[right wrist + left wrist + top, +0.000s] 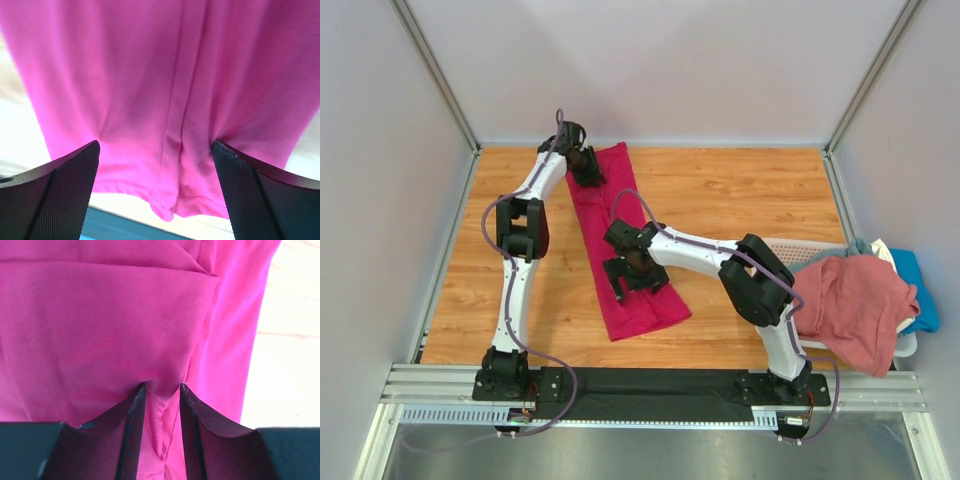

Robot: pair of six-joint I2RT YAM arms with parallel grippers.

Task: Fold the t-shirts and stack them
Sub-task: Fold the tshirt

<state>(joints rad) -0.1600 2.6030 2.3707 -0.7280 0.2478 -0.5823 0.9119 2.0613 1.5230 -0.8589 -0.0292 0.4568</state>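
Limp and light, the magenta t-shirt (592,225) is best pinched by a fold at its end, as the left gripper (162,386) does; the right gripper (156,143) gapes, holding nothing.

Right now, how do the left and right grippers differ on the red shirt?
The left gripper has its jaws narrow, pinching a fold of the red shirt; the right gripper stands wide open over flat cloth. The left is at the shirt's far end, the right toward its near end. Both are down on the same shirt.
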